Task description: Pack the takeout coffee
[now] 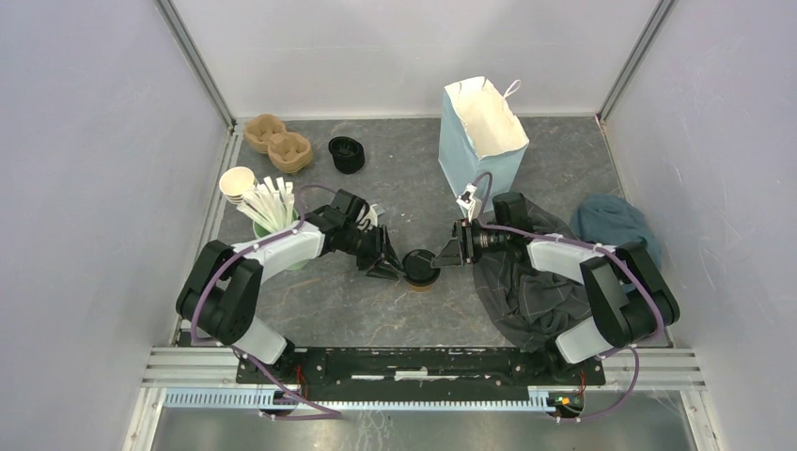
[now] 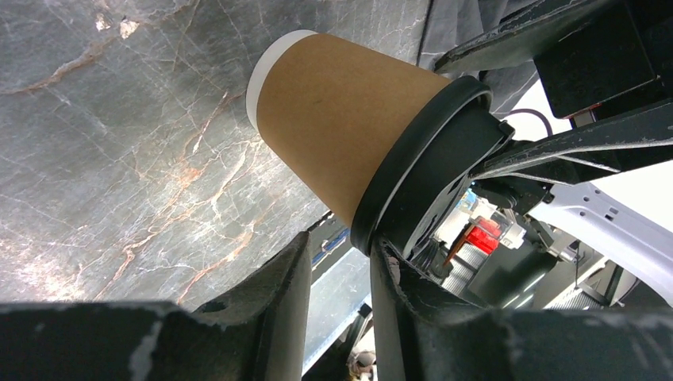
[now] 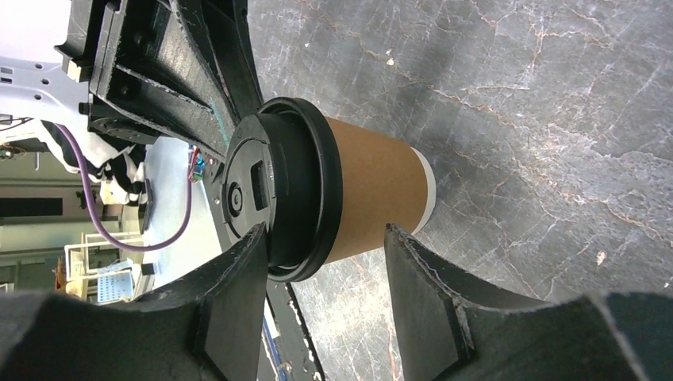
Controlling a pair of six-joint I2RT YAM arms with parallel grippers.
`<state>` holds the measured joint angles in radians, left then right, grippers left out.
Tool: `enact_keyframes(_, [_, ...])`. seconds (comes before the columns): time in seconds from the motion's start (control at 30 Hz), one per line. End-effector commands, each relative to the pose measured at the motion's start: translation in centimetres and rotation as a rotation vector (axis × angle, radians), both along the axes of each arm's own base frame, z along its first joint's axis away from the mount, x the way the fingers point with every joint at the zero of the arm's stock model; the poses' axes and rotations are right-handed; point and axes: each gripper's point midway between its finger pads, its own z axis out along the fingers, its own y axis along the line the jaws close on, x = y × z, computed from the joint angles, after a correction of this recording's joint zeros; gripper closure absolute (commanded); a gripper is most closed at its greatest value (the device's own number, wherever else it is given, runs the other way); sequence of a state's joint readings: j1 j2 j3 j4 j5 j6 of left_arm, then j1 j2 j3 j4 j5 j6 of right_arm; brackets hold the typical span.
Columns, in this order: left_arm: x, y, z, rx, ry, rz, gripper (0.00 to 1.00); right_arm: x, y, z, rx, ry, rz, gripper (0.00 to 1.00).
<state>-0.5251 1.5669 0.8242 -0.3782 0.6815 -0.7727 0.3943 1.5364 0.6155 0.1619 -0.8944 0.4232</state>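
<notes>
One takeout coffee cup (image 1: 420, 268), brown paper with a black sip lid, stands upright on the dark marble table between my two grippers. My left gripper (image 1: 385, 266) reaches it from the left. In the left wrist view its gripper (image 2: 340, 242) shows only a narrow gap, with nothing between the fingers, and one fingertip (image 2: 385, 258) rests against the lid's rim (image 2: 413, 151). My right gripper (image 1: 449, 252) comes from the right. Its part-open gripper (image 3: 324, 234) is at the cup (image 3: 373, 190): one fingertip (image 3: 250, 246) overlaps the lid's top, the other sits by the brown wall.
A light blue paper bag (image 1: 481, 132) stands open behind the right gripper. Brown cup carriers (image 1: 277, 143) and a stack of black lids (image 1: 346, 153) sit at the back left. A green cup of white sticks (image 1: 268, 216) is by the left arm. Dark cloth (image 1: 526, 282) lies under the right arm.
</notes>
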Motion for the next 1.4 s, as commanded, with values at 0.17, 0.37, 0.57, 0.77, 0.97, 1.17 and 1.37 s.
enact_keyframes(0.17, [-2.5,5.2,-6.8,0.398,-0.069,-0.066,0.68,-3.8,-3.7,-6.2,-0.297,0.115,0.01,0.43])
enact_keyframes(0.37, [0.8,0.7,-1.9,0.222,-0.144,-0.114,0.61,-1.2,-2.2,-2.4,-0.247,0.043,0.018,0.42])
enact_keyframes(0.57, [1.7,0.8,0.5,0.231,-0.216,-0.135,0.49,-0.4,-1.4,-0.7,-0.214,0.029,0.045,0.36])
enact_keyframes(0.77, [1.8,1.6,1.8,0.257,-0.255,-0.125,0.33,0.4,-1.5,0.4,-0.231,-0.001,0.032,0.32])
enact_keyframes(0.97, [2.9,1.1,3.7,0.264,-0.269,-0.1,0.26,0.7,-2.1,2.3,-0.259,-0.049,0.023,0.25])
enact_keyframes(1.17, [4.9,1.5,6.3,0.325,-0.316,-0.041,0.16,1.2,-3.0,4.3,-0.308,-0.111,-0.004,0.23])
enact_keyframes(1.37, [3.8,-1.8,7.4,0.12,-0.286,-0.124,0.07,1.6,-3.2,6.4,-0.304,-0.157,-0.027,0.21])
